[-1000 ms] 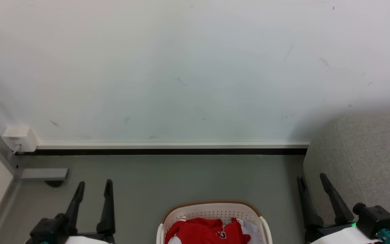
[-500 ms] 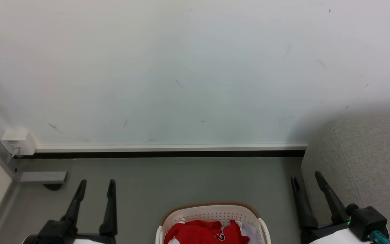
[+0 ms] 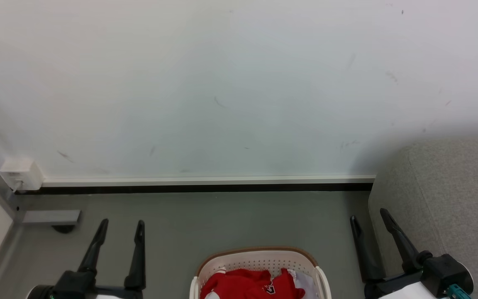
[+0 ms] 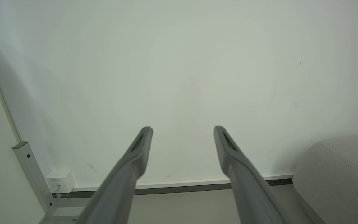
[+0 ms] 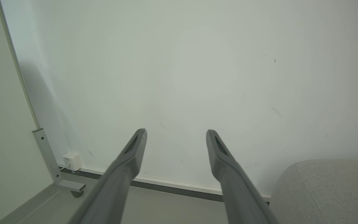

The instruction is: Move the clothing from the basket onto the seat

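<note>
Between left pincer (image 3: 122,223) and right pincer (image 3: 368,216), both spread, basket (image 3: 259,251) holds clothing (image 3: 243,284); long axis unclear.

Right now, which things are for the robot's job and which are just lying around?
For the job: red clothing, cream basket, grey seat, left gripper and right gripper, both open.

Just there: white wall box, grey metal bar, skirting board.

Plain off-white painted wall (image 3: 239,83) straight ahead, evenly lit, flecked with faint dark scuffs. Ends below in a narrow white skirting strip (image 3: 206,180) over a dark gap. Meets a smooth grey-green floor (image 3: 222,220). At far left, small white plastic socket box (image 3: 18,172) beside a slanted grey metal frame post (image 3: 4,197) with a flat grey metal foot (image 3: 52,216).
</note>
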Tool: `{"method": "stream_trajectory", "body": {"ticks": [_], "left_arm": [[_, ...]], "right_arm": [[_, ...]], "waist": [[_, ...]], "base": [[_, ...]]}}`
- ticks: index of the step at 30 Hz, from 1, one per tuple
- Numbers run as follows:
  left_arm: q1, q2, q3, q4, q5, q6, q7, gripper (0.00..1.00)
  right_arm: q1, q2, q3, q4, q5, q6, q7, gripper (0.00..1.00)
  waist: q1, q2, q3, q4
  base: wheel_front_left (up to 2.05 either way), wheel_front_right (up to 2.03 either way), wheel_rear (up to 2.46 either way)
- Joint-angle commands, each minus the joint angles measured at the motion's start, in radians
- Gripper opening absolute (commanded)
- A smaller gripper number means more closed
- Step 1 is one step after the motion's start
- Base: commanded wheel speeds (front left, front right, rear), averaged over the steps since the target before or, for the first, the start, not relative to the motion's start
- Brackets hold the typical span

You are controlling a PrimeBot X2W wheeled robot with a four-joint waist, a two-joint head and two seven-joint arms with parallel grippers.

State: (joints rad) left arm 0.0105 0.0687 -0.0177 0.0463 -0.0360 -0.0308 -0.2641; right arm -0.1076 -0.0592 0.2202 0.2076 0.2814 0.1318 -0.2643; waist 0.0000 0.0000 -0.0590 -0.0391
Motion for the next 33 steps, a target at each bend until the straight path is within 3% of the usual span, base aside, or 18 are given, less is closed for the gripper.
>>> {"method": "stream_trajectory", "body": {"ticks": [1, 20, 33], "left_arm": [[0.011, 0.000, 0.003, -0.004, 0.008, -0.002, -0.001, 1.00], [-0.008, -0.010, -0.001, -0.004, -0.011, -0.009, -0.001, 1.00], [-0.077, -0.013, -0.013, 0.009, -0.024, -0.039, -0.001, 1.00]], "right_arm": [[-0.011, 0.000, -0.002, -0.002, -0.007, -0.002, 0.000, 1.00], [-0.022, -0.010, -0.035, -0.003, -0.013, -0.002, 0.000, 1.00], [-0.099, -0.004, -0.066, -0.040, 0.008, -0.002, 0.000, 1.00]], "waist": [[0.0000, 0.0000, 0.001, -0.001], [0.0000, 0.0000, 0.026, -0.046], [0.0000, 0.0000, 0.147, -0.139]], "base": [[0.00, 0.00, 0.00], [0.00, 0.00, 0.00], [0.00, 0.00, 0.00]]}}
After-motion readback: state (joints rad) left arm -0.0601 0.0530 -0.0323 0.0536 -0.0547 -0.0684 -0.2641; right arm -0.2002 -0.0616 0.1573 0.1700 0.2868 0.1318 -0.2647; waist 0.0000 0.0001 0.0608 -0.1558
